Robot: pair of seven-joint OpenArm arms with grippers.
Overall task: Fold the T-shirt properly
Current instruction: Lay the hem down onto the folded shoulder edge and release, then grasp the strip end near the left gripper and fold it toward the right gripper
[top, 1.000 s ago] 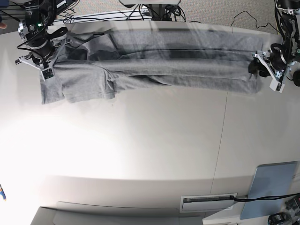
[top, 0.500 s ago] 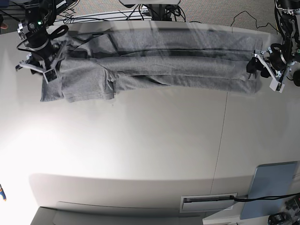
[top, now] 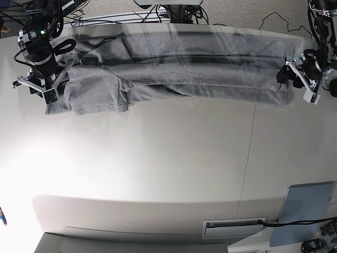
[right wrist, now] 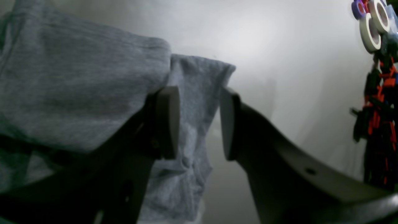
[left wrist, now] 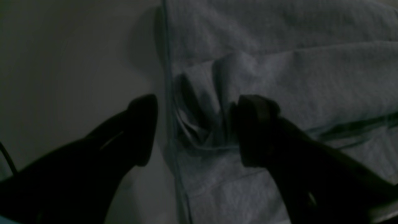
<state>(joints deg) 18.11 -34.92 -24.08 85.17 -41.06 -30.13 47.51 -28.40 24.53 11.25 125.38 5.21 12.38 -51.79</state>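
Note:
The heather-grey T-shirt (top: pixel 184 74) lies stretched in a long folded band along the far edge of the white table (top: pixel 158 168), plain side up. My right gripper (top: pixel 48 88) is at its sleeve end on the view's left. In the right wrist view it (right wrist: pixel 199 121) is open, with the sleeve hem (right wrist: pixel 199 81) lying between the fingers. My left gripper (top: pixel 288 77) is at the hem end on the view's right. In the left wrist view it (left wrist: pixel 194 130) is open. One finger is on the bare table, the other on the cloth, and a bunched fold of shirt (left wrist: pixel 205 102) lies between them.
A flat pale blue-grey panel (top: pixel 305 213) lies at the near right corner, beside a slot (top: pixel 234 227) in the table's front edge. Cables (top: pixel 174 13) run behind the table. Tape rolls (right wrist: pixel 371 25) and red-black parts (right wrist: pixel 379 102) stand beyond the sleeve end.
My right gripper has shifted a little toward the table's front at the sleeve end. The shirt's left end has settled slightly. My left gripper has barely moved.

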